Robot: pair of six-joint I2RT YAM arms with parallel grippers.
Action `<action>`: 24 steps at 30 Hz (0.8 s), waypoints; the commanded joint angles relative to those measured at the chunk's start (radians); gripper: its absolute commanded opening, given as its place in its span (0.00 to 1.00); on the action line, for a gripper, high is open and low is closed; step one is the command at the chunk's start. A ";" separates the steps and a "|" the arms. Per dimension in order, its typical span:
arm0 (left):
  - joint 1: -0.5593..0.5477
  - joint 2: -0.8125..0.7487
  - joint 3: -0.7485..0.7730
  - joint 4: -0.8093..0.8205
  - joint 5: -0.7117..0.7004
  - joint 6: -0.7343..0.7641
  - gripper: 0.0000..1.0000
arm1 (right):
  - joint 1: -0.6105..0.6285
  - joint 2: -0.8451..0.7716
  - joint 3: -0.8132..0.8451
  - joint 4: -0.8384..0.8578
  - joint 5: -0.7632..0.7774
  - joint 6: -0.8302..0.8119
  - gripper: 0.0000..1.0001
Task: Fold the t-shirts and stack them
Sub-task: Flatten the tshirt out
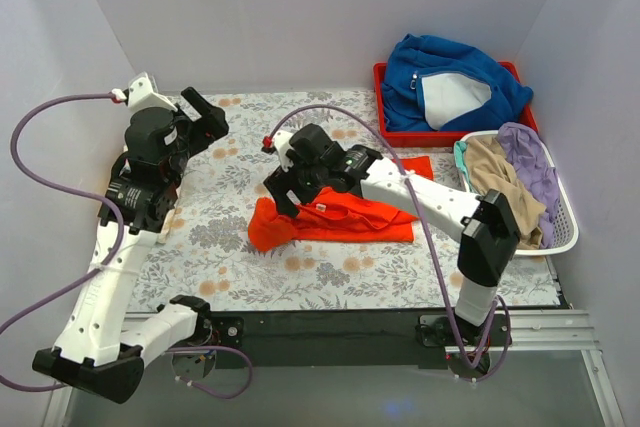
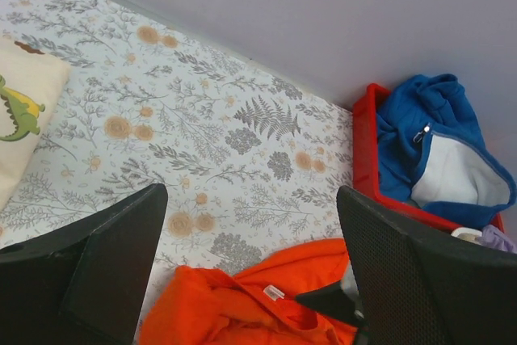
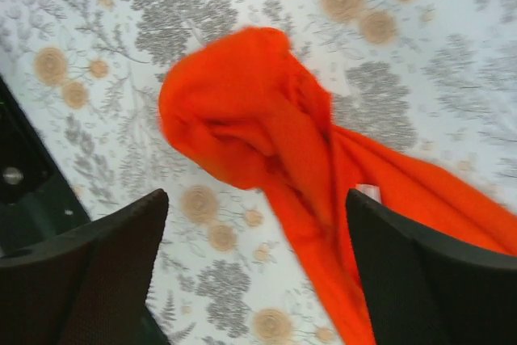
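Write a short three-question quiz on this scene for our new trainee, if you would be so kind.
1. True or false: the orange t-shirt lies neatly folded in a flat square.
2. Where is the blue garment? A. in the white basket; B. in the red bin; C. on the flowered table.
3. Fill in: the right gripper hangs over the orange t-shirt with its jaws ___.
Key: 1 false, it is bunched up. 2 B. 3 open.
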 commanded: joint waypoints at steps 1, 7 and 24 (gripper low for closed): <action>0.002 0.080 0.033 -0.006 0.093 0.069 0.85 | -0.008 -0.166 -0.028 0.047 0.216 -0.026 0.98; 0.002 0.227 -0.054 0.092 0.456 0.080 0.84 | -0.033 -0.395 -0.185 0.045 0.604 0.017 0.98; -0.329 0.618 -0.116 0.250 0.825 0.086 0.77 | -0.372 -0.760 -0.557 0.043 0.634 0.218 0.98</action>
